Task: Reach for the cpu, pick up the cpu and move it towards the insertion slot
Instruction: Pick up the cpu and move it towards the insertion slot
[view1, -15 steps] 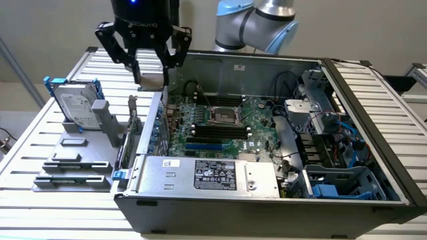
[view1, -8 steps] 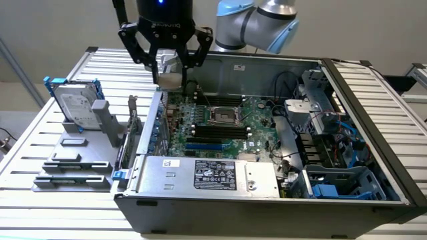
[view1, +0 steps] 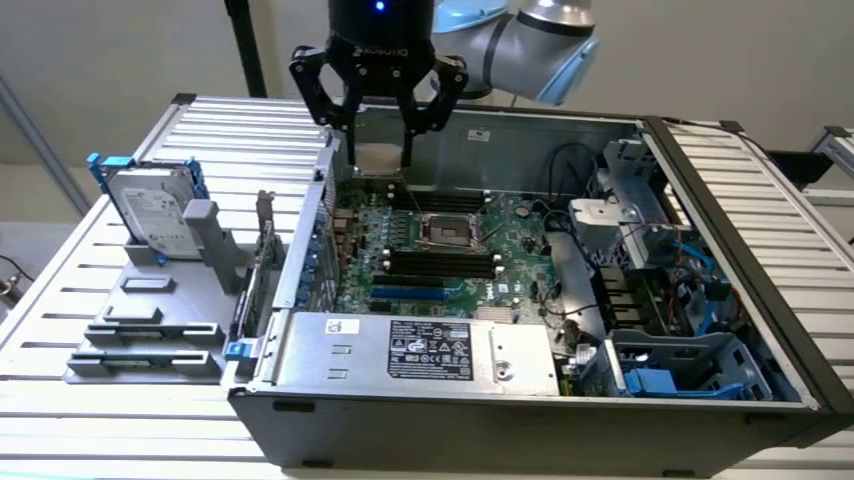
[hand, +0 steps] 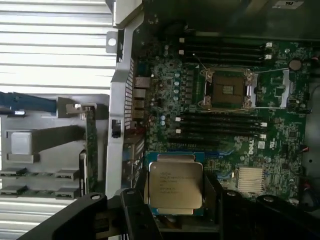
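Note:
My gripper hangs over the far left corner of the open computer case, shut on the cpu, a small flat square chip. In the wrist view the cpu shows its silver-grey printed top, clamped by a dark finger on one side and another on the opposite edge. The insertion slot is a dark square socket in a silver bracket on the green motherboard, nearer the camera and to the exterior view's right of the gripper. In the wrist view the insertion slot lies apart from the cpu.
Long black memory slots and a blue card slot lie near the socket. A silver power supply fills the case front. Cables and drive bays crowd the right. A hard drive with blue brackets stands on grey fixtures outside, left.

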